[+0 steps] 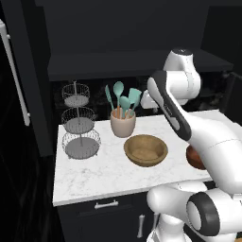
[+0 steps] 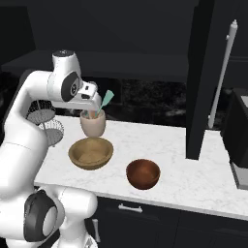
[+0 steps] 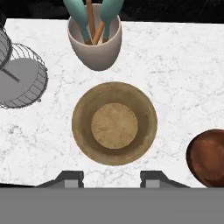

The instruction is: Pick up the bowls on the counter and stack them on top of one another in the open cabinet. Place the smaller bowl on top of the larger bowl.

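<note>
The larger bowl (image 1: 145, 150) (image 2: 90, 152) (image 3: 114, 124), wide and tan, sits upright on the counter (image 1: 94, 175) (image 2: 193, 169). To its right rests the smaller bowl (image 2: 143, 173) (image 3: 208, 156), dark reddish-brown, partly hidden by my arm in the left base view (image 1: 194, 158). My gripper (image 3: 112, 178) hangs high above the tan bowl, pointing straight down. Its fingers are apart with nothing between them. The open cabinet's black shelf (image 1: 94, 64) (image 2: 121, 63) runs above the counter, bare where it shows.
A beige utensil cup (image 1: 123, 124) (image 2: 92, 124) (image 3: 94, 41) with teal spatulas stands just behind the tan bowl. A three-tier wire basket stand (image 1: 80, 123) (image 3: 19, 78) is at the counter's left. A tall dark panel with a handle (image 2: 220, 82) rises to the right.
</note>
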